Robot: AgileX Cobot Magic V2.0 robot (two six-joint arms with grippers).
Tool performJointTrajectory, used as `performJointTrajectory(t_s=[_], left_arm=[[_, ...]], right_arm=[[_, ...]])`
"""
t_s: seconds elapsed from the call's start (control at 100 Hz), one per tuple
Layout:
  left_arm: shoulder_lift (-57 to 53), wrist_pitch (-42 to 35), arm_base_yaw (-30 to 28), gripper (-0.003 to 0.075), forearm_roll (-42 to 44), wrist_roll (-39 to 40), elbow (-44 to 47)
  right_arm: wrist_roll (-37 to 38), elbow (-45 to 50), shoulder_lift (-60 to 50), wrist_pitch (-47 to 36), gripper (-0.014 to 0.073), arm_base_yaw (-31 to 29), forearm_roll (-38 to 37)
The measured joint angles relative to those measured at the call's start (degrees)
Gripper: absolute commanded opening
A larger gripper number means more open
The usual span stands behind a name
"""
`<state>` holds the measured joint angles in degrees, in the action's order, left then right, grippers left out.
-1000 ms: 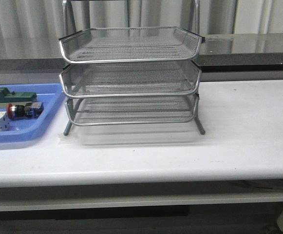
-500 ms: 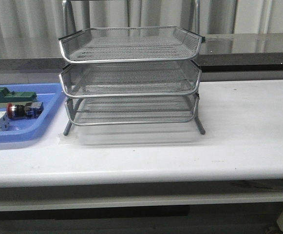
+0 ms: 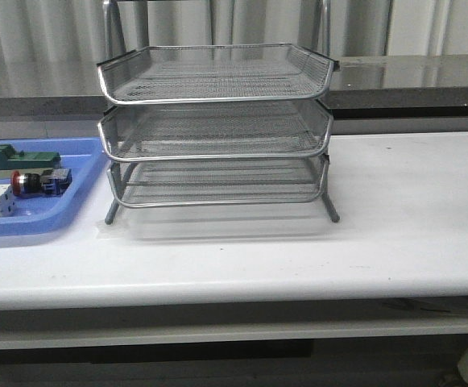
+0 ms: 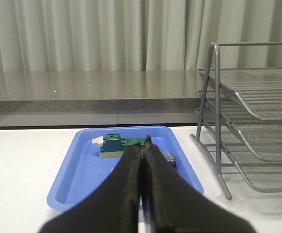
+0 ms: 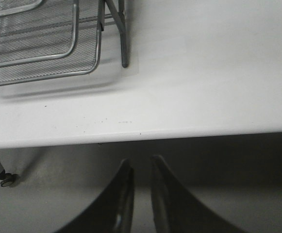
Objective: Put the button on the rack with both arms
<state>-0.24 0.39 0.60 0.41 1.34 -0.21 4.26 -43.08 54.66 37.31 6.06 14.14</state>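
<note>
Nothing on the table has moved since the earlier front pictures. Left gripper (image 4: 143,145) has its fingers pressed together and holds nothing; it points at the blue tray (image 4: 70,179), likely getting ready to reach in. Right gripper (image 5: 141,165) is above and out past the table edge, fingers a little apart, empty. Button (image 3: 36,182) lies on its side in the tray (image 3: 64,211) at middle left of the front view. Rack (image 3: 215,129) stands beside it, middle of the frame, shelves bare.

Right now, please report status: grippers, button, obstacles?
Left gripper shut, empty, facing blue tray. Right gripper slightly open, above and out past table edge. Button in tray. Rack empty.
</note>
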Motion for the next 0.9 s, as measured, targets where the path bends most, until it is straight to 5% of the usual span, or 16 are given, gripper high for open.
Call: performJointTrajectory(t_s=[0.16, 0.56, 0.9], left_arm=[[0.00, 0.00, 0.00, -0.0021, 0.00, 0.00, 0.00], [0.00, 0.00, 0.00, -0.0021, 0.00, 0.00, 0.00], [0.00, 0.00, 0.00, -0.0021, 0.00, 0.00, 0.00]], right_arm=[[0.00, 0.00, 0.00, 0.00, 0.0535, 0.00, 2.83], [-4.26, 0.00, 6.56, -3.14, 0.0540, 0.00, 19.16], [-31.03, -0.09, 20.50, -7.88, 0.0540, 0.00, 51.87]])
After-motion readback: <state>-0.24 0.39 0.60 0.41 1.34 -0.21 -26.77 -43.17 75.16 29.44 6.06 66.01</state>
